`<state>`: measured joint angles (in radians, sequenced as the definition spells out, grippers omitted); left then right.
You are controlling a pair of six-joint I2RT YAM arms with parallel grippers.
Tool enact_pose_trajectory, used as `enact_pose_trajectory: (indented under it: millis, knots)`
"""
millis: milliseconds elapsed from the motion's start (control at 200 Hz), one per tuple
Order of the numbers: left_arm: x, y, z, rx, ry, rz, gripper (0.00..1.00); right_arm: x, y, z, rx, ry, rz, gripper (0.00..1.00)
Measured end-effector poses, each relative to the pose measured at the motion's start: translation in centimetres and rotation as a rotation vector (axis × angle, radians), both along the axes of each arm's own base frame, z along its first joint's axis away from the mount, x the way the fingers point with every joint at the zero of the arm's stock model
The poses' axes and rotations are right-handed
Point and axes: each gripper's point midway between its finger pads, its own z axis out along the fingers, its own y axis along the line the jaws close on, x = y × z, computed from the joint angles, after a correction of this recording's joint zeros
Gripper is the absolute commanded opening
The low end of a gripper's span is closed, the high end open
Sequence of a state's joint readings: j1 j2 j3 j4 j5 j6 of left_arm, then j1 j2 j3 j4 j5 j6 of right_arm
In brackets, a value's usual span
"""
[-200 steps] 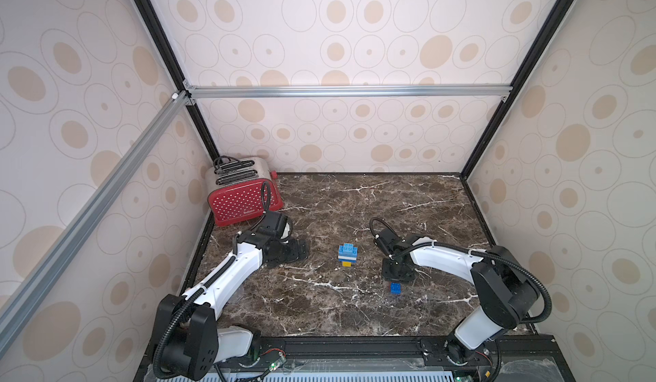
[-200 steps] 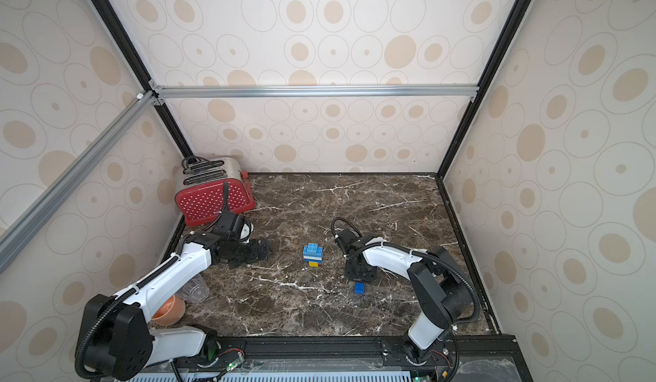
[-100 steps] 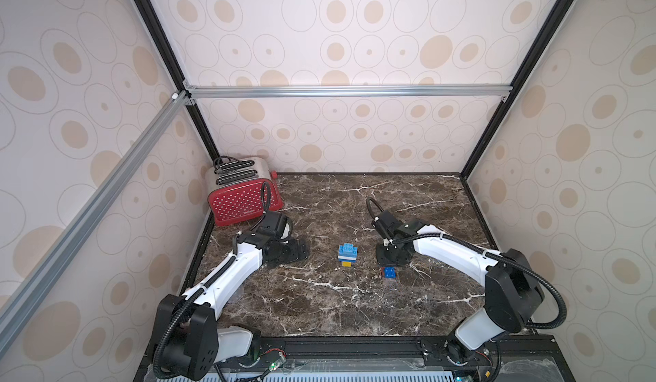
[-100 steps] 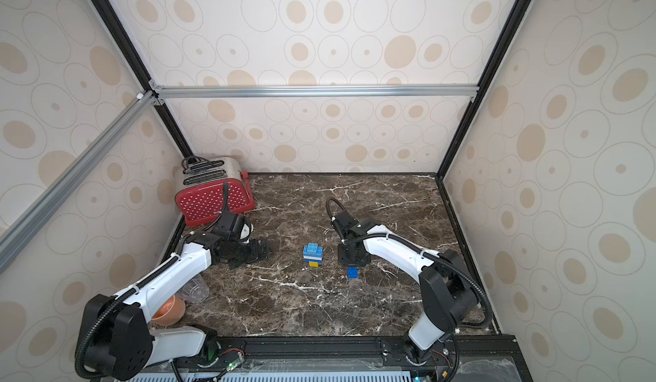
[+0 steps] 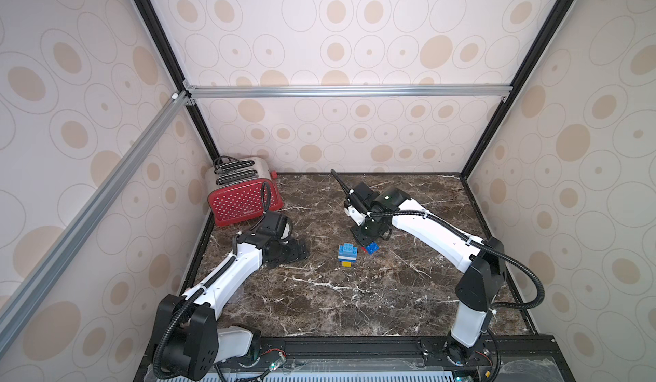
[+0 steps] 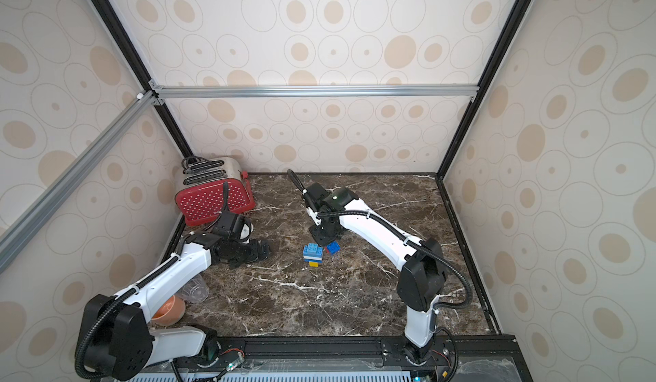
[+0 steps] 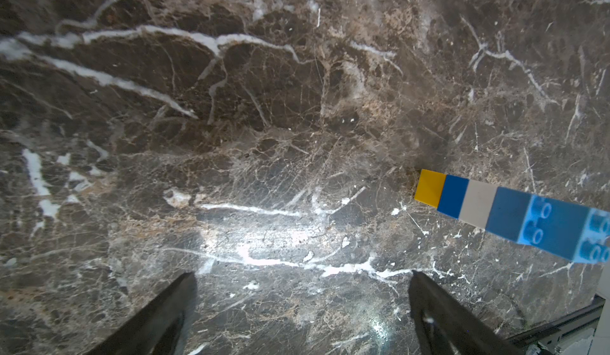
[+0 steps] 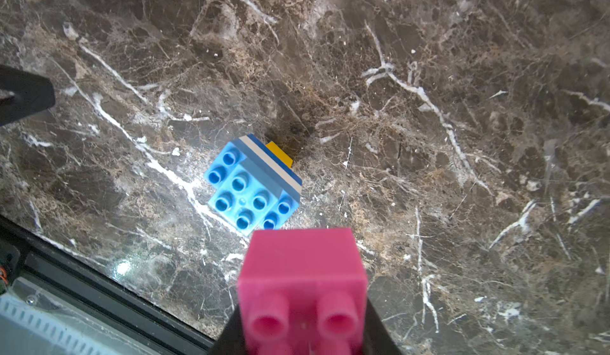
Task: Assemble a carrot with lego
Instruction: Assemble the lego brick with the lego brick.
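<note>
– Carrot (image 5: 348, 254) first: where does it stand?
– Half built, upright on the marble table (image 5: 355, 302). Yellow is at the foot, then blue, white and blue, with light blue on top. The carrot sits just below the right claw (image 5: 365, 241) and slightly to one side of its tip. I cannot tell whether they touch.
– And what has that claw got?
– Its jaws are pinched tight on a pink brick (image 8: 302, 271), whose studs point back toward the wrist camera. In both top views a blue brick (image 5: 371, 247) (image 6: 333, 247) shows right under the claw, with a red piece (image 5: 362, 250) next to it, close against the carrot's side. Whether those two are joined to the pink brick, I cannot tell.
– The left claw (image 5: 294, 250)?
– Spread wide, with nothing between its fingers (image 7: 439, 313), and low over the table. The carrot lies ahead of it and off to one side, well apart from it.
</note>
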<state>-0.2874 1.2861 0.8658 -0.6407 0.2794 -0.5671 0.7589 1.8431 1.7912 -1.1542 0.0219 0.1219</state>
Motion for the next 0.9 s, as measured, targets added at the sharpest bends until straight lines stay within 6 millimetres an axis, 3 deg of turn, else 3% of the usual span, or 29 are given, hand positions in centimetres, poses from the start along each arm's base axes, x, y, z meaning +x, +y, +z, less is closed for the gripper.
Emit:
enact_pose_trajectory:
  millis: [225, 506, 901]
  knots:
    - [0.0, -0.1, 0.0, -0.001, -0.001, -0.008, 0.99, 1.3, 2.1, 1.7, -0.015, -0.011, 0.155, 0.18]
    - [-0.1, 0.0, -0.1, 0.001, 0.002, -0.009, 0.99, 2.5, 3.0, -0.4, -0.126, 0.030, 0.296, 0.18]
    - [-0.3, -0.1, -0.8, -0.005, 0.001, -0.019, 0.99, 1.9, 3.2, -0.3, -0.146, 0.027, 0.471, 0.18]
